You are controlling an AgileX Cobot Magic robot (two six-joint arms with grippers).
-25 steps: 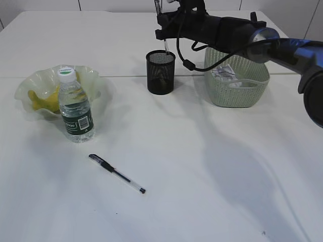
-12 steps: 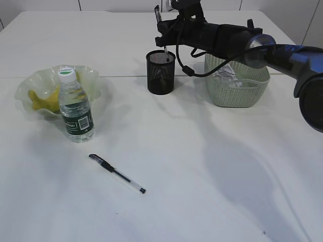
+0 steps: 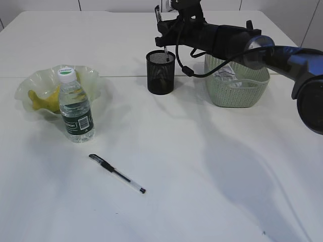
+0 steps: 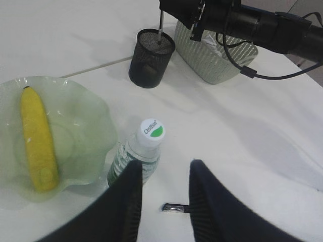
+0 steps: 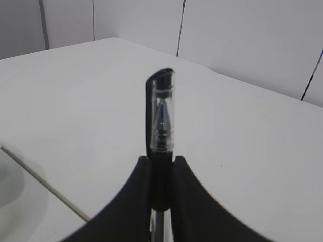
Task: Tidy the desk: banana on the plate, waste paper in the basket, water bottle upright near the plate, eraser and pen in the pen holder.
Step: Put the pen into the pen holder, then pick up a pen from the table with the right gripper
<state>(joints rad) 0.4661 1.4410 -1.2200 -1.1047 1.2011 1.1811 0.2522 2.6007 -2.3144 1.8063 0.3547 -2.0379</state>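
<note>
Right gripper [image 5: 160,176] clamps a capped pen [image 5: 161,131] upright above pen holder [image 3: 160,72]; its lower end visible in the holder's mouth. Left gripper [image 4: 162,174] partly open, empty, above bottle [image 4: 137,156]. Eraser not discernible.

A broad white matte tabletop [image 3: 212,176] fills nearly the whole scene, crossed left to right by a thin seam [image 3: 116,76] toward the far side. Beyond its far edge stand pale grey wall panels [image 5: 242,35] split by dark vertical joints. Soft, even light from above casts faint, blurred shadows on the near right of the table.
</note>
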